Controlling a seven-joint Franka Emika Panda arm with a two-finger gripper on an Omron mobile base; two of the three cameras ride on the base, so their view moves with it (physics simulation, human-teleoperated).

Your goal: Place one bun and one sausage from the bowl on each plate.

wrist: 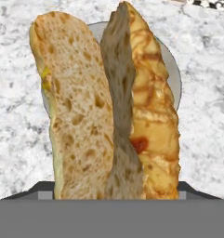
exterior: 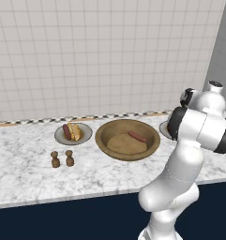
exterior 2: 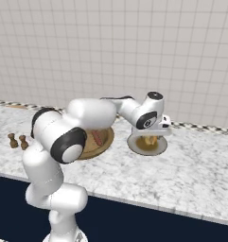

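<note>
The wooden bowl (exterior: 127,139) sits mid-counter with one sausage (exterior: 137,136) lying in it. On the left plate (exterior: 61,137) rest a sausage (exterior: 66,131) and a bun (exterior: 76,131). My gripper (exterior 2: 150,137) hangs just over the right plate (exterior 2: 147,147), shut on a split bun (wrist: 108,107) that stands lengthwise above the plate (wrist: 173,69). In the hand view the bun hides the fingertips. In the left base view my arm hides most of the right plate (exterior: 163,128). From the right base view, the bowl (exterior 2: 102,144) and its sausage (exterior 2: 97,137) show behind my forearm.
Two small brown shakers (exterior: 55,159) (exterior: 69,158) stand in front of the left plate. A tiled wall (exterior: 100,56) closes the back of the marble counter (exterior: 86,173), whose front edge drops to a dark cabinet.
</note>
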